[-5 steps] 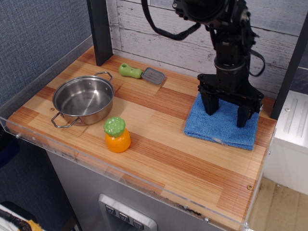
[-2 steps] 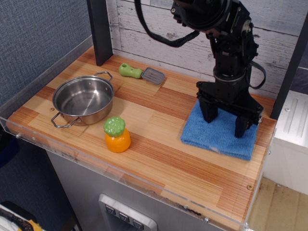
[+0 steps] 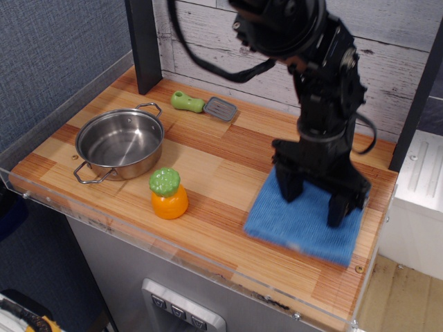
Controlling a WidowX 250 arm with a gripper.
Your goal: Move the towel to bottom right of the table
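Roughly at the near-right of the table [image 3: 228, 173], close to the clear front rim: blue towel [image 3: 294, 225], flat, blurred, nearly square so no clear long axis, edges skewed to the planks, one corner aimed at the front-right corner. White tag not clearly made out. Pressed down on top by gripper [image 3: 317, 200], jaws spread wide, both fingertips planted on the cloth, nothing pinched between them. Judged mid-drag, nearly done; next move likely a short slide, then lift off. Farther left: orange toy [image 3: 168, 194], steel pot [image 3: 120, 142]; at back, green-handled spatula [image 3: 203, 106].
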